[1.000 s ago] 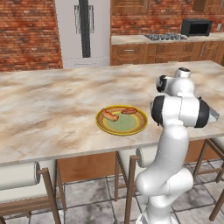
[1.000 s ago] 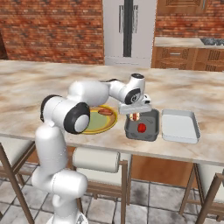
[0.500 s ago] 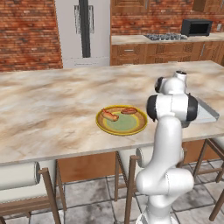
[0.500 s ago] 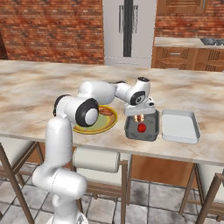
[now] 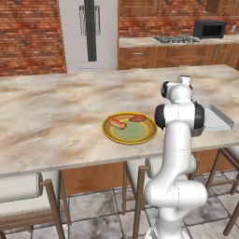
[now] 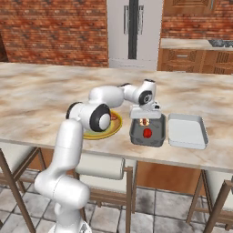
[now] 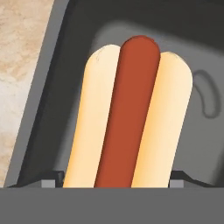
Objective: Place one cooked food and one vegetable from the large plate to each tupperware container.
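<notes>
My gripper (image 6: 144,118) hangs low inside the left grey tupperware container (image 6: 157,139), pointing down. In the hand view my gripper (image 7: 116,177) is shut on a hot dog (image 7: 129,113), a red sausage in a pale bun that hangs just above the container floor (image 7: 78,35). A red round vegetable (image 6: 147,133) lies in the same container, nearer the front. The second tupperware container (image 6: 186,131) sits just to its right. The large plate (image 5: 112,135), yellow-rimmed with a green centre, holds another hot dog (image 5: 117,123) and a reddish sausage (image 5: 138,118).
The marble counter (image 5: 56,112) runs wide to the left and behind the plate. Stools (image 5: 21,186) stand under its front edge. My own arm (image 5: 179,116) blocks the left container in the left base view; the right container's corner (image 5: 219,120) shows beside it.
The arm has come down a little further into the left container, carrying the hot dog along.
</notes>
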Controlling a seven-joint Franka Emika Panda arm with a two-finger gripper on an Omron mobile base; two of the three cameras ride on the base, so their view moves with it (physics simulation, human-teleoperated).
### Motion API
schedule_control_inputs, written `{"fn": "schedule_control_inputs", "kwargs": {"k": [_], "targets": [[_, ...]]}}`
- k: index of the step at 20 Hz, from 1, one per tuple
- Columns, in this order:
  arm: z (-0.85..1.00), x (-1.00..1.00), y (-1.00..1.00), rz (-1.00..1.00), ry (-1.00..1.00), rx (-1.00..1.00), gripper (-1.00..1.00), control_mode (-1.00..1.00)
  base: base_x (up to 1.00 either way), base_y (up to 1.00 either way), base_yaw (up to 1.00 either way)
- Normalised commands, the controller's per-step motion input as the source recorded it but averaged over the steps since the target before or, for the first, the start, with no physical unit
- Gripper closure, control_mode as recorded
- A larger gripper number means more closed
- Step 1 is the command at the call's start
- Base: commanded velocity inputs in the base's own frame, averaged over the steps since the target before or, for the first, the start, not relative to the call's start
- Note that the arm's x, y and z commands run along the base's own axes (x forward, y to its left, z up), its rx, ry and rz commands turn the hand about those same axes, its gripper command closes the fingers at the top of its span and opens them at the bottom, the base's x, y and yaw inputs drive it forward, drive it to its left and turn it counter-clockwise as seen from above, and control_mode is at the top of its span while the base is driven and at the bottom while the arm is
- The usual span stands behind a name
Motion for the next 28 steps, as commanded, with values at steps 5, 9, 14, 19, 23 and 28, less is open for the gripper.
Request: {"fn": "schedule_control_inputs", "kwargs": {"k": [5,9,14,19,23,28], "targets": [[-0.33,-0.25,0.09,-0.13,0.01,0.03,1.0,-1.0,0.0,0.0,0.0],[-0.32,-0.14,0.14,-0.12,-0.02,0.05,1.0,-1.0,0.0,0.0,0.0],[0.0,0.1,0.05,0.0,-0.09,0.0,1.0,-1.0,0.0,0.0,0.0],[0.0,0.01,0.0,0.0,0.0,0.0,-1.0,-1.0,0.0,0.0,0.0],[0.0,0.0,0.0,0.0,0.0,0.0,-1.0,-1.0,0.0,0.0,0.0],[0.0,0.0,0.0,0.0,0.0,0.0,-1.0,-1.0,0.0,0.0,0.0]]}}
